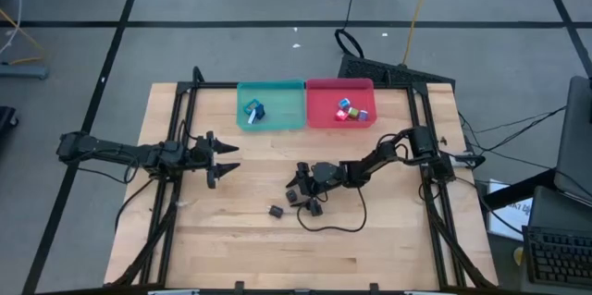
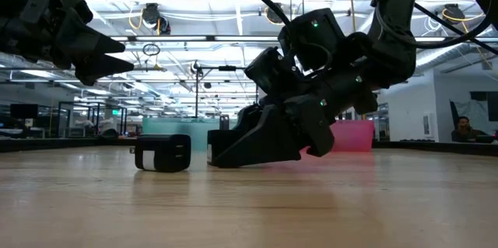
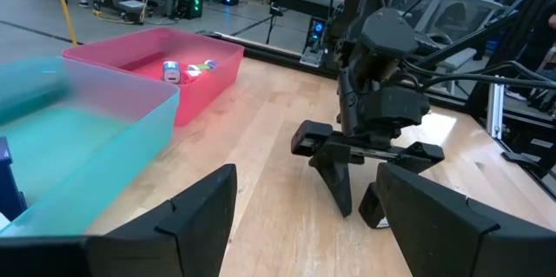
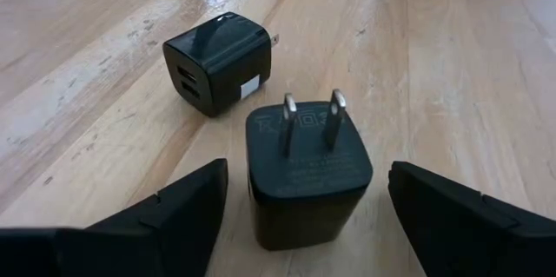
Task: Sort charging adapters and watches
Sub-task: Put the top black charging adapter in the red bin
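Note:
Two black charging adapters are on the wooden table. One (image 4: 308, 181) stands prongs-up between the open fingers of my right gripper (image 4: 308, 173) (image 1: 304, 199), with a gap on each side. The other (image 4: 217, 62) (image 1: 276, 211) (image 2: 162, 153) lies on its side just beyond, toward the table's near-left. My left gripper (image 1: 231, 158) (image 3: 306, 177) hovers open at mid-left, pointing right. Coloured adapters (image 1: 351, 110) lie in the pink bin (image 1: 319, 115). Watches (image 1: 252, 110) lie in the teal bin (image 1: 287, 115).
The two bins sit side by side at the table's far edge, teal to the left and pink to the right. A black cable (image 1: 338, 226) loops on the wood near my right gripper. Black frame rails (image 1: 176, 129) (image 1: 427, 147) run along both table sides.

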